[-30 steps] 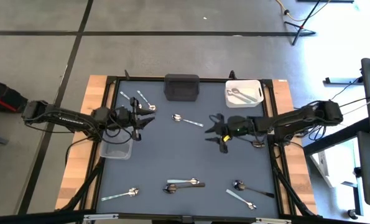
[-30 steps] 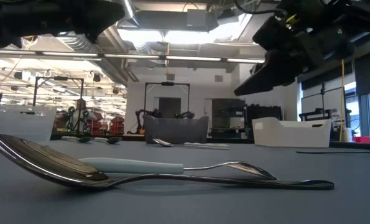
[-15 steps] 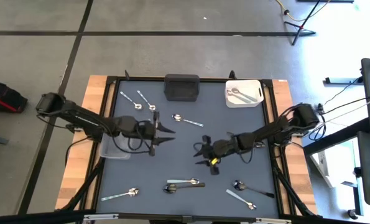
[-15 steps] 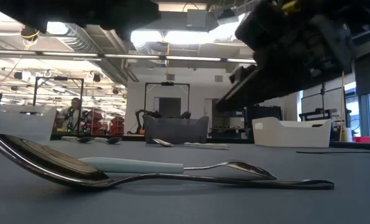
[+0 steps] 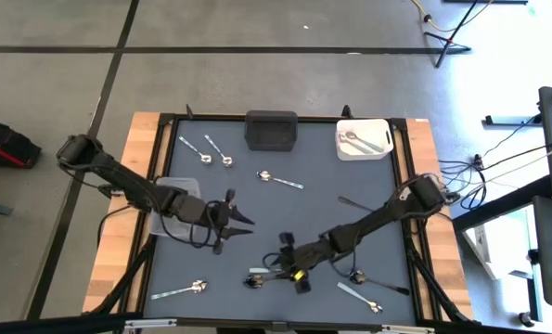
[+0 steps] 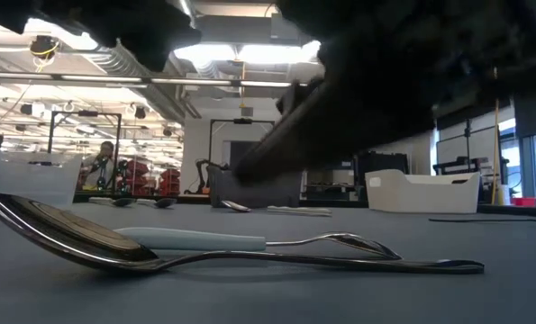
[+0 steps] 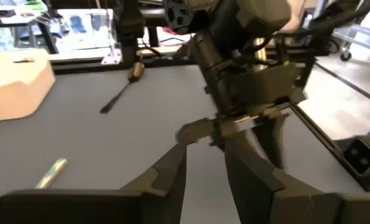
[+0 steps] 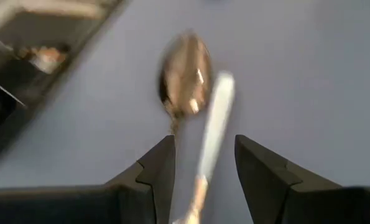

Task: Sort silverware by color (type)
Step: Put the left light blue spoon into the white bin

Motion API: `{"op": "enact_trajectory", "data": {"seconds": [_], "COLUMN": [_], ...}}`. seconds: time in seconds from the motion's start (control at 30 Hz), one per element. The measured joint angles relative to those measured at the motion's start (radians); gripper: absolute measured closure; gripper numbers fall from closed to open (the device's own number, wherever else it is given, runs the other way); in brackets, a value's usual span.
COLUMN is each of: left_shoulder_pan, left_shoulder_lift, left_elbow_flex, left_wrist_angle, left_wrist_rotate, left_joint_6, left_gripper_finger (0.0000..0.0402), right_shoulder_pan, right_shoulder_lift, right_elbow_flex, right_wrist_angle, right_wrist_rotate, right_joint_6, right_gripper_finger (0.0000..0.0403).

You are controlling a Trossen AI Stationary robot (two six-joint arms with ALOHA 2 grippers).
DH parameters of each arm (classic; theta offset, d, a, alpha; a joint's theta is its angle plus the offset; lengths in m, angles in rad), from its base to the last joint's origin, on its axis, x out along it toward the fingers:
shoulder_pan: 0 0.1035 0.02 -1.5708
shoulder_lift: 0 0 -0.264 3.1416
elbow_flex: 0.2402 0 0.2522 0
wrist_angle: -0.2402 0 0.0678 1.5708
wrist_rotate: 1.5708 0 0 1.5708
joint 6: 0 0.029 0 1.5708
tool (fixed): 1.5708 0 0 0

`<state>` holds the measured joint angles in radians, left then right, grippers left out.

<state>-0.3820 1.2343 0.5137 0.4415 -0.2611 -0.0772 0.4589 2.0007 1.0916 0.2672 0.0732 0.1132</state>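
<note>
My right claw (image 5: 290,269) hangs open just above two spoons (image 8: 194,99) on the bench (image 5: 350,176); my left claw (image 5: 234,218) waits open nearby.

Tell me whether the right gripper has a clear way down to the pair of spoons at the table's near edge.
Probably yes. The right gripper hangs open right over the pair of spoons, which lie bare on the mat between its fingers; the left gripper is off to the side.

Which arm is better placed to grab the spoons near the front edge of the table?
Right. Its open gripper hangs right over the crossed spoons, which sit between its fingers in the wrist view. The left gripper, also open, is farther back.
</note>
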Motion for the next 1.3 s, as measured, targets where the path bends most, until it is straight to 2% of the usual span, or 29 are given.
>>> {"op": "enact_trajectory", "data": {"seconds": [0.13,0.43,0.57,0.7,0.8,0.93,1.07,1.2,1.3], "left_shoulder_pan": [-0.029,-0.058,-0.057,-0.058,-0.063,-0.087,-0.121,-0.167,-0.199], "left_shoulder_lift": [0.000,0.000,0.000,0.000,0.000,-0.001,-0.026,-0.087,-0.140], "left_elbow_flex": [0.000,0.000,0.000,0.000,0.000,0.000,0.000,0.000,0.000], "left_wrist_angle": [-0.025,-0.058,-0.076,-0.115,-0.112,-0.112,-0.124,-0.153,-0.205], "left_wrist_rotate": [-0.003,-0.008,-0.008,-0.008,-0.008,-0.008,-0.008,0.030,0.054], "left_joint_6": [-0.003,0.007,0.008,0.010,0.070,0.122,0.180,0.219,0.221], "left_gripper_finger": [0.0296,0.0296,0.0296,0.0296,0.0296,0.0296,0.0296,0.0296,0.0296], "right_shoulder_pan": [-0.003,-0.007,-0.008,-0.007,-0.007,-0.007,-0.007,-0.008,-0.008], "right_shoulder_lift": [0.048,0.095,0.104,0.104,0.105,0.103,0.071,-0.003,-0.088], "right_elbow_flex": [0.046,0.058,0.059,0.060,0.060,0.059,0.055,0.051,0.054], "right_wrist_angle": [-0.064,-0.068,-0.073,-0.079,-0.083,-0.097,-0.125,-0.212,-0.311], "right_wrist_rotate": [0.055,0.070,0.082,0.098,0.116,0.134,0.151,0.224,0.294], "right_joint_6": [0.045,0.153,0.171,0.171,0.155,0.151,0.145,0.137,0.141], "right_gripper_finger": [0.0249,0.0253,0.0287,0.0343,0.0385,0.0390,0.0385,0.0397,0.0392]}}
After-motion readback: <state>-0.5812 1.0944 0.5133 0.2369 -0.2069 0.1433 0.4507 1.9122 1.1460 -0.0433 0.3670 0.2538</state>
